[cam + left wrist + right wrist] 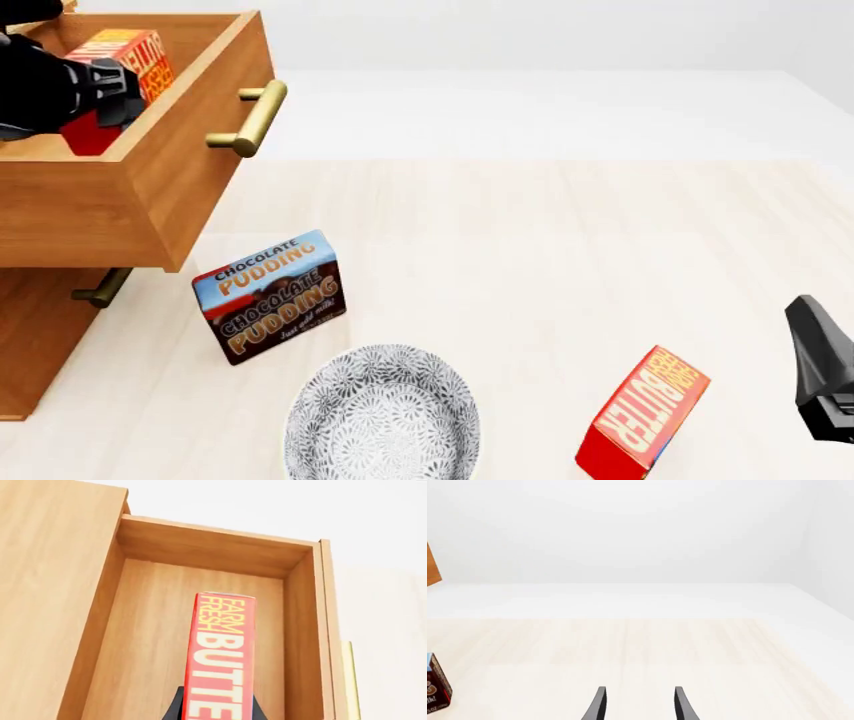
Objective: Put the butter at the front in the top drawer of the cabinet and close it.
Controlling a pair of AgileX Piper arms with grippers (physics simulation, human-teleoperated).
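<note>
Over the pulled-out top drawer of the cabinet, at the front view's upper left, the left gripper holds a butter carton inside the drawer's box. From the left wrist view the carton stands on edge between the dark fingers, which are clamped on its two sides, with the drawer's wooden floor beneath it; I cannot tell whether it touches that floor. On the worktop a second butter carton leans near the front edge, close to the right gripper. Its fingers are spread a little apart with nothing between them in the right wrist view. A pudding box stands tilted just before the cabinet, and a patterned bowl sits in front of it.
</note>
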